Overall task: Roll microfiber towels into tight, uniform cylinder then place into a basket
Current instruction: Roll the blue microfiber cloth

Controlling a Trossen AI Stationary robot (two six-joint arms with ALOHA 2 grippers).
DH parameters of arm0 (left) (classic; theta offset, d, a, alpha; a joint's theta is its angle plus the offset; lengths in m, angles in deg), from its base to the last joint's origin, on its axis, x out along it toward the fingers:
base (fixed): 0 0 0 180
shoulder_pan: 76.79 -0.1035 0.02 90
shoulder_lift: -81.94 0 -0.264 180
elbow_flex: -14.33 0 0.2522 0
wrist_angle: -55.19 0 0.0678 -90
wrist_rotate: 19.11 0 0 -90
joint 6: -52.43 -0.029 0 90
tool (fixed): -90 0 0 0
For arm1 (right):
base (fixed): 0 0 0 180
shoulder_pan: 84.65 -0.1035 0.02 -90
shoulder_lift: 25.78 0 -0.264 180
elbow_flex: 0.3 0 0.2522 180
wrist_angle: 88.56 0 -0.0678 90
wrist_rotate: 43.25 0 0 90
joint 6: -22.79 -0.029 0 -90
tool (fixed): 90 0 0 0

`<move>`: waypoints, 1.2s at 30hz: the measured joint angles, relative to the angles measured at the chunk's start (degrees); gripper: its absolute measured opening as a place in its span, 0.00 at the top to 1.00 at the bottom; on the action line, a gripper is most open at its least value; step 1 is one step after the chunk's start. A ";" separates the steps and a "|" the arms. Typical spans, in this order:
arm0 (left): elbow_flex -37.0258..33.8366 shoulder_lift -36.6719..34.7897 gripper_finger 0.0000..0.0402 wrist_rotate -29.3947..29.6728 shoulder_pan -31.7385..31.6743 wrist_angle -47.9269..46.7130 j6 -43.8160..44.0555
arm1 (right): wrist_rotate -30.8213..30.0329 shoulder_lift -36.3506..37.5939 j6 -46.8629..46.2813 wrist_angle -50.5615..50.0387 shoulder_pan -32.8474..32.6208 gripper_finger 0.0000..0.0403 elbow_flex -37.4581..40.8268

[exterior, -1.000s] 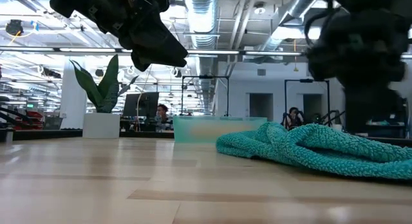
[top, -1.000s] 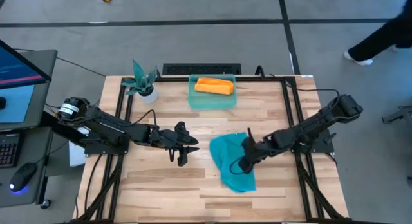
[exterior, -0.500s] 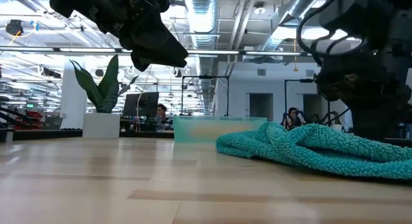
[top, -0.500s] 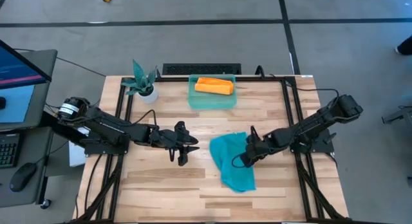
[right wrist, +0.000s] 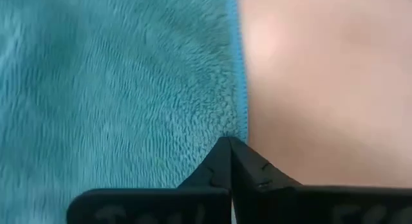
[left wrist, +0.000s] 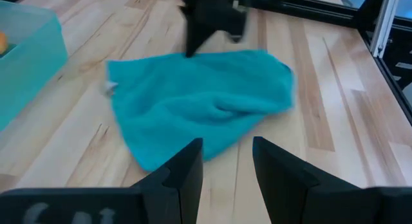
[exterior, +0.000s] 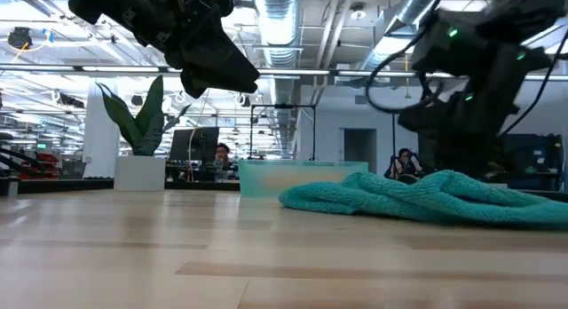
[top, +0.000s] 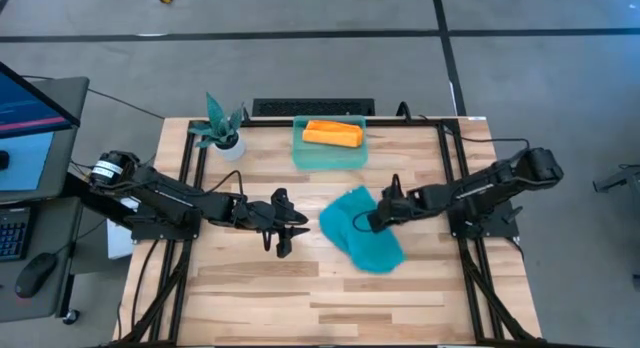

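- On the table [top: 300, 298], right of centre, the teal towel [top: 362, 231] lies flat and rumpled, not yet rolled.
- The right gripper [top: 374, 221] sits at the towel's right edge. The right wrist view shows its fingers [right wrist: 226, 161] pressed together at the hemmed border, apparently pinching that edge.
- The left gripper [top: 288, 228] hovers just left of the towel, clear of the cloth. Its fingers [left wrist: 181, 174] stand partly apart and hold nothing.
- The orange towel [top: 332, 134] lies as a rolled cylinder inside the basket [top: 300, 153] at the table's far edge.
- Step in hand, as judged: straightening and squaring the teal towel before rolling. One of two towels appears finished.
- Next move, as judged: spread the cloth flat, align one straight edge, then roll from that edge under even pressure from both grippers.
- Edges: the hem beside the right gripper runs straight; the towel's outline in the high view is irregular, with folds near its middle.
- Open room: bare table lies on the near side of the towel and between it and the basket.
- Obstacles: a potted plant [top: 222, 127] stands at the far left corner, well apart from the towel. Metal frame rails [top: 465, 203] border the table's sides.
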 joint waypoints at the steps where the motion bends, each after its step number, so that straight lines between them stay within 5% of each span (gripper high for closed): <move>1: 0.00 0.00 0.69 0.16 0.00 0.00 -0.04 | -1.61 -0.10 0.68 0.78 0.95 0.96 0.11; 16: 0.00 0.00 0.69 0.25 0.00 -0.04 -1.11 | -9.57 -0.12 16.74 16.27 -0.52 0.96 -3.99; 24: 0.00 0.00 0.69 0.27 0.00 -0.04 -0.85 | -9.46 -0.58 15.11 18.41 -2.91 0.97 -4.69; 30: 0.00 0.02 0.69 0.27 0.00 -0.02 -0.81 | -4.74 -7.32 17.71 22.14 -1.89 0.97 -7.79; 36: 0.00 0.02 0.69 0.25 -0.45 -0.40 -0.79 | -0.37 -15.62 23.46 14.20 -0.64 0.97 -17.66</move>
